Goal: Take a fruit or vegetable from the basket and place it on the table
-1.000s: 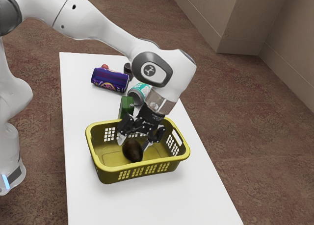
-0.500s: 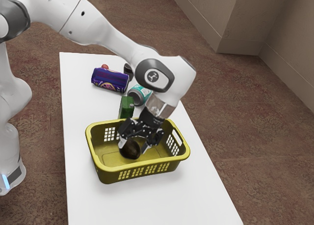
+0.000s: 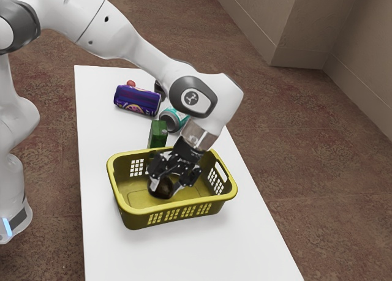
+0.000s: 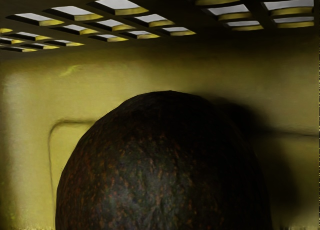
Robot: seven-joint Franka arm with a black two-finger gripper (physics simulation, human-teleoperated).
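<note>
Low in the basket (image 3: 208, 199), the gripper (image 3: 165, 187) is down around the avocado (image 3: 163, 190); whether it has a hold on it I cannot tell. The step in hand looks to be the grasp: best to settle over the fruit's thick middle, squeeze evenly from both sides and test with a small lift, since a rounded body may roll or slip out if caught too high. Then it should rise straight up until fully above the rim before going sideways to the table (image 3: 245, 250). The avocado is dark, nearly black, with reddish-brown and greenish flecks over a pebbled skin and a smoothly rounded end, lying on the yellow basket floor. Beyond the basket stand a green box (image 3: 157, 134), a tipped teal can (image 3: 177, 117) and, farther off, a purple pack (image 3: 137, 100).
</note>
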